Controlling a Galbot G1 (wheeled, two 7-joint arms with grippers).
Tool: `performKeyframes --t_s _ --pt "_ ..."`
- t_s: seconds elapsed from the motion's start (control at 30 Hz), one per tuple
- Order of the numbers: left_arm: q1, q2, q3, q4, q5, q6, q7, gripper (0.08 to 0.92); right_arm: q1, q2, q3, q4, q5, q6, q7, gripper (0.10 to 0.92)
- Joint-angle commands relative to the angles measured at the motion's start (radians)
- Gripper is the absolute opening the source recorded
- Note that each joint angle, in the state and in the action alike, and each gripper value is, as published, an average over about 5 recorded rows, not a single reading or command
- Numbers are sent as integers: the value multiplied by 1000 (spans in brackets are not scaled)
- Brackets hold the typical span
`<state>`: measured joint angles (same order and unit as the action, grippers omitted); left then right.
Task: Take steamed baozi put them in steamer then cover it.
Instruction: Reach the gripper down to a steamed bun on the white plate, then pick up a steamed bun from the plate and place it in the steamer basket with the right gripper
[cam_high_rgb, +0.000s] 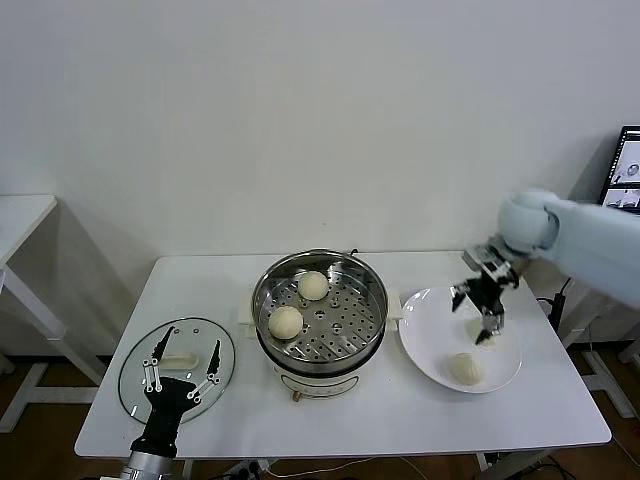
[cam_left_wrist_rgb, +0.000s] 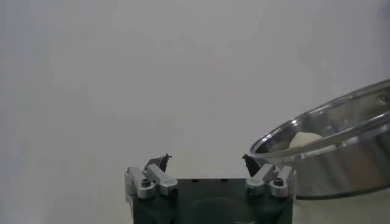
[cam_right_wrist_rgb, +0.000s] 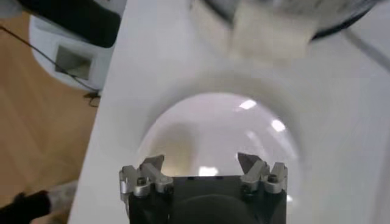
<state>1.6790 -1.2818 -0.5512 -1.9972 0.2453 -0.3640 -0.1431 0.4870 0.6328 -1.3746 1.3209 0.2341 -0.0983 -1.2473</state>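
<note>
- Head view: the steamer (cam_high_rgb: 320, 310) stands mid-bench (cam_high_rgb: 230, 415) with two buns (cam_high_rgb: 299, 304) on its holed tray. A white plate (cam_high_rgb: 432, 345) just to its right holds one bun (cam_high_rgb: 464, 368) near its front edge and a second bun (cam_high_rgb: 478, 329), partly hidden by the right claw (cam_high_rgb: 481, 306), which hangs spread wide just above it. The left claw (cam_high_rgb: 182, 367), wide and empty, sits over the glass lid (cam_high_rgb: 135, 365) at the bench's front left.
- Left wrist view: the left claw (cam_left_wrist_rgb: 206, 163) stands wide; the steamer (cam_left_wrist_rgb: 341, 161) shows a bun (cam_left_wrist_rgb: 304, 139) inside.
- Right wrist view: the right claw (cam_right_wrist_rgb: 201, 167) is spread wide over the plate (cam_right_wrist_rgb: 244, 134), gripping nothing.
</note>
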Motion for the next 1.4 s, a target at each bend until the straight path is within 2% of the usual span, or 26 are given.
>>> performKeyframes --t_s 0.03,0.73,1.0,1.2,1.4 --pt "1 0 0 0 0 0 0 823 -235 -57 116 -53 -68 11 50 823" --pt "14 -2 -23 4 0 -5 -1 823 -317 36 188 -151 -92 9 110 821" --pt "13 -2 -24 7 -1 -7 0 823 -308 40 182 -148 -87 8 103 725" --pt "9 0 -21 5 -2 -7 -1 823 -234 30 182 -118 -76 20 74 682" --pt "8 6 -18 0 -3 -6 -1 823 2 39 129 -38 -67 154 0 657"
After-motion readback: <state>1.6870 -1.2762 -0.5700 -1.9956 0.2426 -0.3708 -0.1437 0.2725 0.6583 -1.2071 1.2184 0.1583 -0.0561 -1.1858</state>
